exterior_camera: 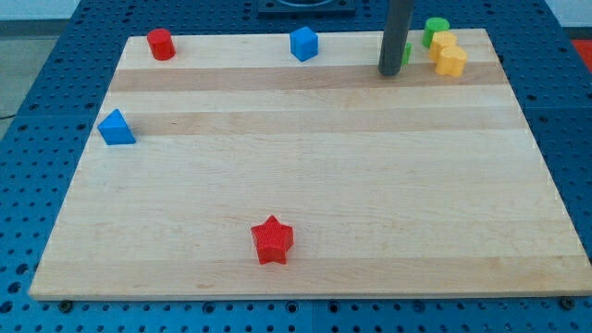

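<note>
Seven blocks at least lie on the wooden board (305, 185), and I take the red star (272, 240) near the view's bottom edge as the landmark for all of them; no brand, label or writing can be read anywhere. My tip (389, 72) rests on the board far above the star and to the view's right of it, close to the board's top edge; the rod carries no jaws, so nothing is clasped or let go, and the tip simply stands on the wood. A green block (407, 52) shows only as a sliver just to the view's right of the rod, mostly hidden behind it, its shape not to be made out; whether the tip touches it I cannot tell. Further to the view's right, up in the corner furthest from the star on that side, a green cylinder (436, 29) sits nearest the top edge; a yellow block (444, 43) lies just below it, and an orange-yellow block (452, 60) just below that, the three crowded together. Almost straight above the star, slightly to the view's right, a blue block (303, 43) stands well apart from the tip; a red cylinder (161, 43) sits up and far to the view's left of the star; a blue triangular block (116, 128) lies lower, at the left edge. Under the board, a blue perforated table (55, 92) shows on all sides.
</note>
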You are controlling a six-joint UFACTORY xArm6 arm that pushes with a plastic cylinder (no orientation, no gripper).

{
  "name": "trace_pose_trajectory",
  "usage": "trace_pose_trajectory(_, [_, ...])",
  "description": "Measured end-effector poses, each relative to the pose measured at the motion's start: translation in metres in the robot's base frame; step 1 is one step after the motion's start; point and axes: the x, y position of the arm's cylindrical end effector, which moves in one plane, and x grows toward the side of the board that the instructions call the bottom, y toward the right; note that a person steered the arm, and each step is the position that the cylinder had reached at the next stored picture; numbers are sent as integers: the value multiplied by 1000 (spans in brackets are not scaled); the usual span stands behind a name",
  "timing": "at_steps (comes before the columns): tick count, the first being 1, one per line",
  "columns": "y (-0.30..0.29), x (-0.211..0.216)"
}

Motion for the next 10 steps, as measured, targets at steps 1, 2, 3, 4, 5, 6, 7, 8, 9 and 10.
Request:
trace_pose_trajectory(1, [-5, -5])
trace_pose_trajectory(2, [-23, -11])
trace_pose_trajectory(3, [-30, -29])
trace_pose_trajectory(4, [-26, -33])
trace_pose_trajectory(5, [-6, -33])
trace_pose_trajectory(6, [14, -33])
trace_pose_trajectory(7, [16, -33])
trace_pose_trajectory(8, [31, -33])
trace_pose_trajectory(9, [34, -35])
trace_pose_trajectory(10, [23, -40])
